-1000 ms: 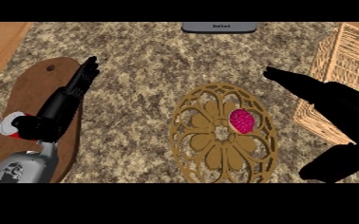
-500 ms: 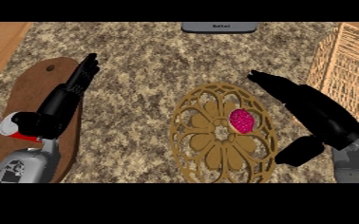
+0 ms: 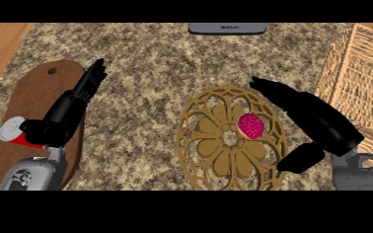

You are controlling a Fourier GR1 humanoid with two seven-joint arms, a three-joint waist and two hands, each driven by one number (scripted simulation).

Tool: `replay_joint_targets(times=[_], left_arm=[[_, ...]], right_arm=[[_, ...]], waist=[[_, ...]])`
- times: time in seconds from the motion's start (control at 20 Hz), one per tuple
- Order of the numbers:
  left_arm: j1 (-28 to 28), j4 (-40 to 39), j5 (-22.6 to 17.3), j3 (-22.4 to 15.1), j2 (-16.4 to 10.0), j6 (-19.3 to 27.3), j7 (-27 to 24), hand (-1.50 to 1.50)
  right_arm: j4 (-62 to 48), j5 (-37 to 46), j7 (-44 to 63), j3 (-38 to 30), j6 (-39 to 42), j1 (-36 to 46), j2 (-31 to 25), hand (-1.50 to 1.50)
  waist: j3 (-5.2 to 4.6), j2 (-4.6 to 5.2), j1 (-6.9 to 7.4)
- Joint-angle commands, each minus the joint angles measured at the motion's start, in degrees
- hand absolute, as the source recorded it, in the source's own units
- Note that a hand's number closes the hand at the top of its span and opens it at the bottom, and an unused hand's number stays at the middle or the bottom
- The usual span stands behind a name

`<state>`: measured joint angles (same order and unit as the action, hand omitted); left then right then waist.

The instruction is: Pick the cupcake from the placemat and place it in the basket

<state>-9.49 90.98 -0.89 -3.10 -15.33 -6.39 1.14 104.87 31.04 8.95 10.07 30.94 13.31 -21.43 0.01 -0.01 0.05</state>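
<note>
Counter [image 3: 146, 59]: speckled stone top, carrying all items below.

Surroundings:
- Board [image 3: 36, 89], one. Brown wood with a hole near its far end, lying along the counter's left edge.
- Red-and-white object [image 3: 12, 130], one. On the board at the left edge, partly hidden behind the left wrist; kind cannot be told.
- Grey item [image 3: 227, 28], one. At the middle of the counter's far edge, cut off by the view.
- Basket [image 3: 355, 74], one. Pale wicker, at the counter's right edge, partly out of view. The right hand lies between it and the placemat.

Task items:
- Placemat [image 3: 218, 153], one. Round, golden, openwork flower pattern, lying towards the near edge, right of centre.
- Cupcake [image 3: 251, 126], one. Pink, lying on the placemat's right part, nearer the centre than the rim.

Hands, two:
- Right hand [image 3: 320, 121]. Fingers [image 3: 273, 90] straight and together, pointing to the far left over the placemat's upper right rim; thumb [image 3: 299, 159] spread wide over the lower right rim. The cupcake sits left of the palm, in the open span between fingers and thumb, near but apart; nothing is held.
- Left hand [image 3: 69, 111]. Over the board, fingers [image 3: 93, 79] straight, pointing towards the far edge, holding nothing; well apart from the cupcake.
</note>
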Motion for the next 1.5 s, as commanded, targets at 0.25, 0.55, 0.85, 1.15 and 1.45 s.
replay_joint_targets(times=[0.25,0.55,0.85,1.15,1.45], left_arm=[[-2.7,-1.3,2.0,2.4,1.6,-1.9,1.8,0.00],[-5.0,-7.4,2.7,4.6,2.1,-3.0,-2.6,0.00],[-0.4,-2.2,4.6,2.9,4.3,-3.3,-1.2,0.00],[0.7,-2.9,1.7,7.5,1.3,-7.9,-3.5,0.00],[0.6,-3.6,5.6,5.0,4.6,-5.7,-4.6,0.00]], right_arm=[[-0.4,6.1,0.8,0.6,2.4,0.4,3.3,-1.50],[-0.9,10.0,3.1,2.4,3.1,2.1,5.9,-1.50],[-6.9,15.5,-3.0,3.5,-1.2,0.7,7.4,-1.50],[-10.2,17.7,-3.5,2.7,-1.2,0.8,8.2,-1.50],[-12.7,21.5,-1.2,4.4,-1.4,1.8,11.5,-1.50]], waist=[[-0.01,-0.01,-0.02],[-0.02,0.03,-0.16],[-0.01,0.01,-0.02],[-0.02,0.03,0.02],[-0.02,0.02,-0.07]])
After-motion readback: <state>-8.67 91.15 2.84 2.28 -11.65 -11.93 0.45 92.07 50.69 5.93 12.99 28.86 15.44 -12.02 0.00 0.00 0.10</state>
